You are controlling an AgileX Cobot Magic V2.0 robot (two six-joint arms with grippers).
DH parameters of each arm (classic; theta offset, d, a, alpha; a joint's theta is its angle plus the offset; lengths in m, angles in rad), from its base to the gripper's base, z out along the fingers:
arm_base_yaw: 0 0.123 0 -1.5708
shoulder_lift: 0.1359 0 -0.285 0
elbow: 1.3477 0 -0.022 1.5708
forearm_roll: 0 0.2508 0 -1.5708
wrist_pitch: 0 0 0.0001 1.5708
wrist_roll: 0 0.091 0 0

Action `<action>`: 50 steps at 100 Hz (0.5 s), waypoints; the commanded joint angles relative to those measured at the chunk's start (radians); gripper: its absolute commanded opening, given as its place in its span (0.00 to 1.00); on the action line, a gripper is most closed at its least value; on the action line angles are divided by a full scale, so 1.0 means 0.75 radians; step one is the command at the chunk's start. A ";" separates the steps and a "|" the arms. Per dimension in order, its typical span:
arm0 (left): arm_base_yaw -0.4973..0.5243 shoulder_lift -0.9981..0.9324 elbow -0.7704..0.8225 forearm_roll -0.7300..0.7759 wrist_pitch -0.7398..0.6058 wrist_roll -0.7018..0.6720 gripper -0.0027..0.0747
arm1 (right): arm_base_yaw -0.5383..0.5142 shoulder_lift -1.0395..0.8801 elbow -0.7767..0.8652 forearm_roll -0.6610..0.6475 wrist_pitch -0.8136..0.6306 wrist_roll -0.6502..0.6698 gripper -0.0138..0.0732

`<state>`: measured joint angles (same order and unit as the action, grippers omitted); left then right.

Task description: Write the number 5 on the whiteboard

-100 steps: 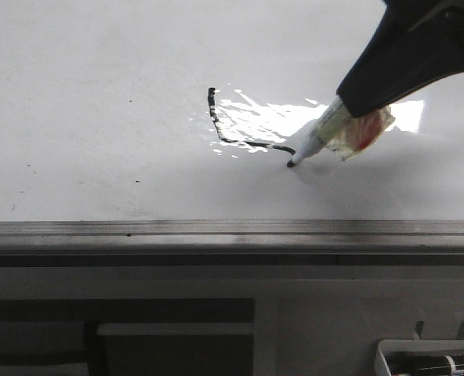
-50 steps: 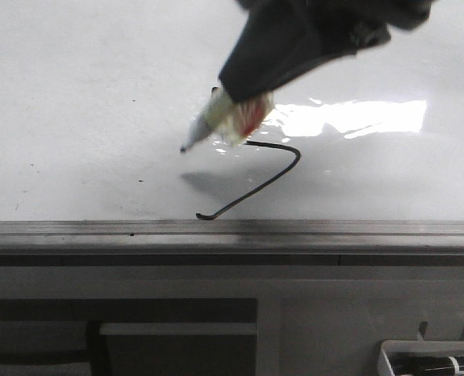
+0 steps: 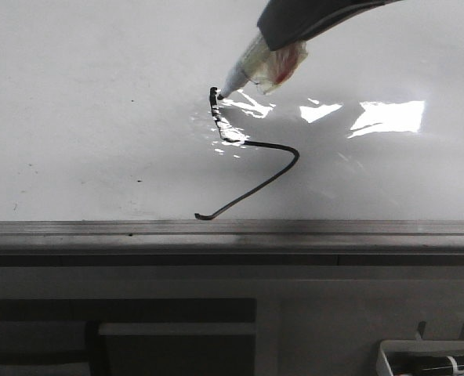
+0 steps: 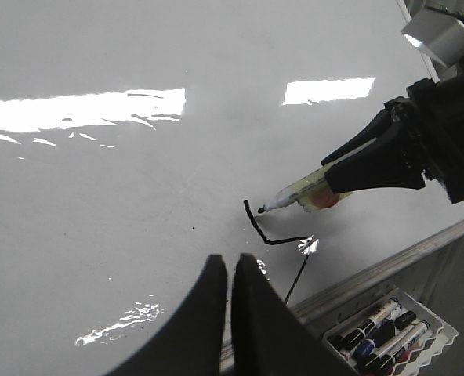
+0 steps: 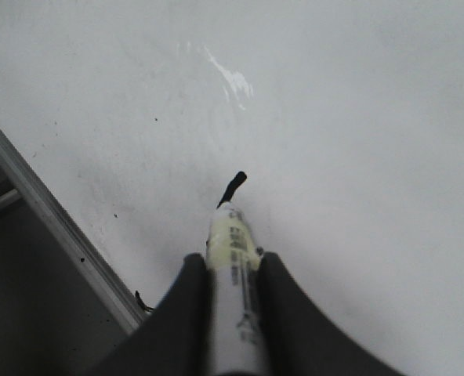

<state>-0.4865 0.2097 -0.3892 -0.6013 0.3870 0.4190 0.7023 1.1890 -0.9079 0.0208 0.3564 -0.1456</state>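
- One stroke left, by my reading: the top bar of the number 5 [image 3: 251, 160] is not drawn.
- Right gripper [image 5: 230, 270] pinches a marker [image 3: 251, 66], angled so its tip meets the whiteboard [image 3: 99, 117] at the stem's upper end, placed to start that bar.
- Left gripper [image 4: 230, 270]: fingers pressed together, empty, hovering near the figure, out of the way.

A robot test bench, of the kind found in a lab or office, is indicated. Most of each frame is filled by a glossy whiteboard [image 3: 99, 102] edged with a grey metal strip [image 3: 232, 229] across the lower middle. A white tray of marker pens [image 4: 389, 333] is seen at the lower right, beyond the edge.
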 commanded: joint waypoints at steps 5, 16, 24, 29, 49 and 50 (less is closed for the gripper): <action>0.005 0.011 -0.032 -0.010 -0.090 -0.014 0.01 | -0.009 -0.012 -0.043 0.007 -0.101 -0.003 0.11; 0.005 0.011 -0.032 -0.010 -0.090 -0.014 0.01 | -0.009 -0.013 -0.043 0.007 -0.101 -0.003 0.11; 0.005 0.011 -0.032 -0.010 -0.090 -0.014 0.01 | -0.011 0.002 -0.043 0.007 -0.101 -0.003 0.11; 0.005 0.011 -0.032 -0.010 -0.090 -0.014 0.01 | -0.016 0.010 -0.043 0.007 -0.101 -0.003 0.11; 0.005 0.011 -0.032 -0.010 -0.090 -0.014 0.01 | -0.033 0.019 -0.043 0.007 -0.087 0.014 0.11; 0.005 0.011 -0.032 -0.010 -0.090 -0.014 0.01 | -0.033 0.019 -0.043 0.007 -0.087 0.014 0.11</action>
<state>-0.4865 0.2097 -0.3892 -0.5972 0.3870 0.4190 0.6899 1.2169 -0.9085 0.0299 0.3515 -0.1391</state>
